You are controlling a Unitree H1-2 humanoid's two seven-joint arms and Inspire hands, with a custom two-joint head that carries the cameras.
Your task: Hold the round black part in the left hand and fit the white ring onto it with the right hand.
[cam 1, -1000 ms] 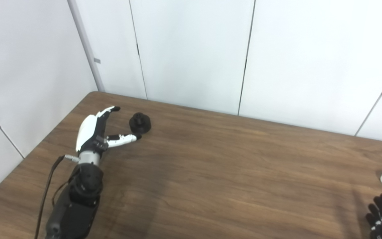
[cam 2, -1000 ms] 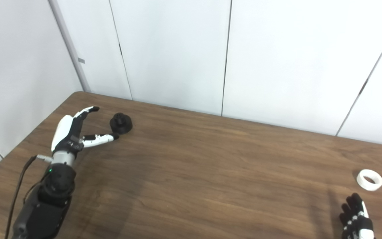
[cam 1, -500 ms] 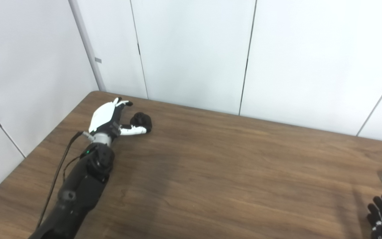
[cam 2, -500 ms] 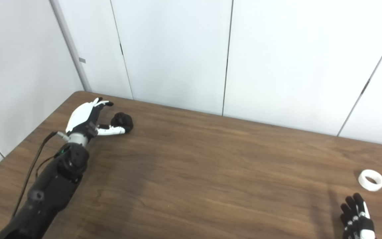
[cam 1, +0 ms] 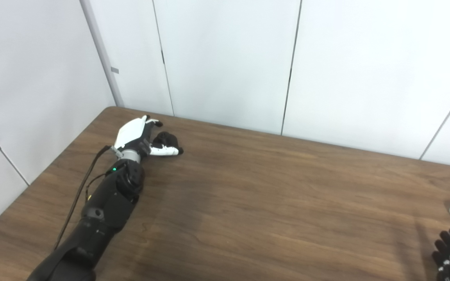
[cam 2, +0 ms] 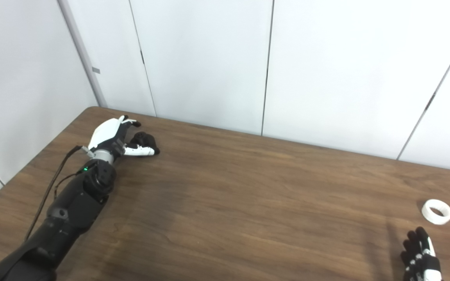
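The left robot hand (cam 1: pixel 137 134) reaches around the round black part (cam 1: pixel 165 138) at the far left of the counter (cam 1: pixel 272 203), a closed grasp unconfirmed, while the right robot hand (cam 2: pixel 420 253), fingers spread and empty, waits near the white ring (cam 2: pixel 437 211).

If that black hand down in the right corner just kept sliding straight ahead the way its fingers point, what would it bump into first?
Probably the white ring: it lies on the table just beyond the right hand, though slightly to the right, so the fingers might pass beside it.
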